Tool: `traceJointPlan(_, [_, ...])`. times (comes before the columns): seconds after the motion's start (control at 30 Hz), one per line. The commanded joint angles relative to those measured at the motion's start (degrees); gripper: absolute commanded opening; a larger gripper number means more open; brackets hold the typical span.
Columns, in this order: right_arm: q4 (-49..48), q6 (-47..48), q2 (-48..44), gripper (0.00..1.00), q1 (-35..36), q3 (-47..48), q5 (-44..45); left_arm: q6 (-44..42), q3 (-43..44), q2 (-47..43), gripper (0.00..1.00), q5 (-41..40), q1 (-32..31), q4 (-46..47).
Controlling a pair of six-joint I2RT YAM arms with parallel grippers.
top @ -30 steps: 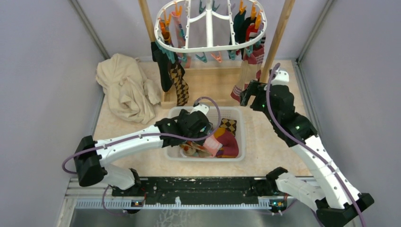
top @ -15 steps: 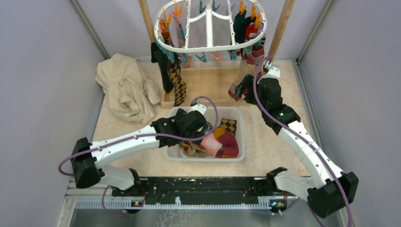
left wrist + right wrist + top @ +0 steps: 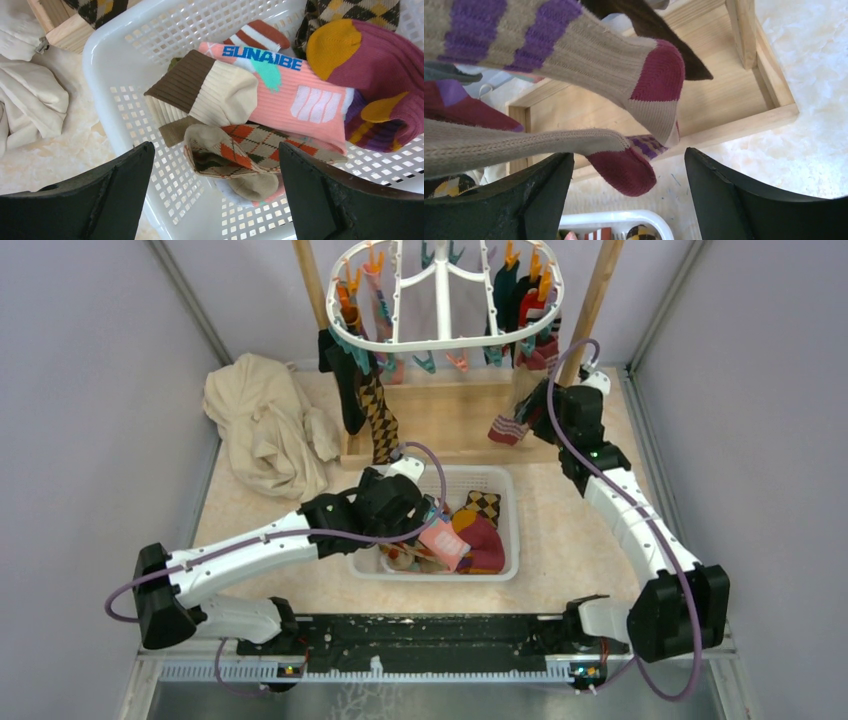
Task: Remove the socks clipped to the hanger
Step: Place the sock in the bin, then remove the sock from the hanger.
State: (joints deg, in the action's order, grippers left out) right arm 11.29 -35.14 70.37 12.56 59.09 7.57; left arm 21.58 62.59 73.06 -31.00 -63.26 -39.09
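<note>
By the left edge of the counter a cream cloth [image 3: 262, 425] is lying in a heap; my left gripper [image 3: 215, 152] is hovering over the near left part of the basket [image 3: 100, 45] in the middle of the counter, its fingers standing wide apart and holding nothing; below them loose socks [image 3: 280, 95] are lying piled in the basket, a pink one, a brown-cuffed one, an argyle one and a magenta one; at the far edge the hanger [image 3: 440, 340] is hanging between the posts of the wooden frame [image 3: 450, 415]; a black sock and an argyle sock [image 3: 378, 415] are dangling from its left end, and a dark and red cluster [image 3: 525, 300] is clipped at its right end; my right gripper [image 3: 528, 412] is reaching up under that right end, fingers spread apart; a striped sock [image 3: 624, 65] with a maroon toe is hanging just in front of them, and I cannot tell whether they are touching it.
</note>
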Motion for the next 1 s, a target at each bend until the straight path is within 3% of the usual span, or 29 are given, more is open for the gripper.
traceJointPlan(0.0, [-5.12,-0.68,1.56,0.82,-2.24,4.94,-1.5,-0.75,-1.79,-1.59,0.99,-1.03,-0.19,1.33])
traceJointPlan(0.53, [-6.46,-0.72,6.04,0.82,-8.66,10.03,-3.65,-1.11,-2.91,-2.43,0.99,-2.03,-0.1,1.83])
traceJointPlan(0.97, [-5.6,-0.15,4.25,0.82,-12.33,10.15,-4.67,-0.84,-2.56,-2.41,0.99,-1.82,-0.11,1.59])
